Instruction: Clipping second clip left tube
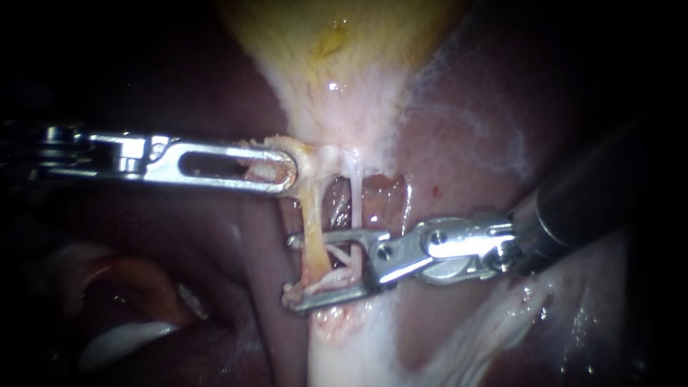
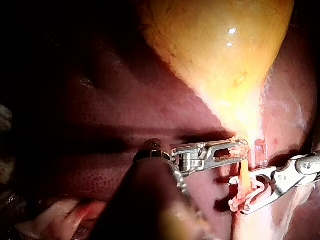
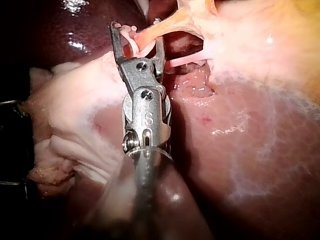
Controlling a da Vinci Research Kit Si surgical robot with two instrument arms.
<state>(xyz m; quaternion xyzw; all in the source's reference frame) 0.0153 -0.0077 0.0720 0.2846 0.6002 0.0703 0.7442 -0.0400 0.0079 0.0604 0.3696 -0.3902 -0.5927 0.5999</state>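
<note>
Status: clip placement is in hand, not finished. My right instrument [image 1: 288, 272] comes in from the right. Its hand is spread, the two jaws standing apart with the left tube [image 1: 312, 215] running down between them. A pale clip [image 1: 340, 271] appears to sit in the gap, looped about the tube's lower end. I cannot tell whether it is closed. In my judgement the closing squeeze, the release and the backing off are all left to do.

My left instrument [image 1: 287, 172] comes in from the left. Its hand pinches a tissue tag [image 1: 276, 159] at the neck of the gallbladder [image 1: 337, 72], just beside the top of the left tube, and holds it taut to the side. The right tube [image 1: 355, 190] hangs just beside the left one, clear of both instruments. The liver [image 1: 459, 165] lies behind.

Other clips on the left tube: none shows on the bare stretch between the two instruments. The part inside the jaws is too cluttered to judge, so I cannot confirm one.

Writing: no brand or label is legible anywhere in the field. Small stamped marks show on the right instrument in the right wrist view; they are not recorded here
</note>
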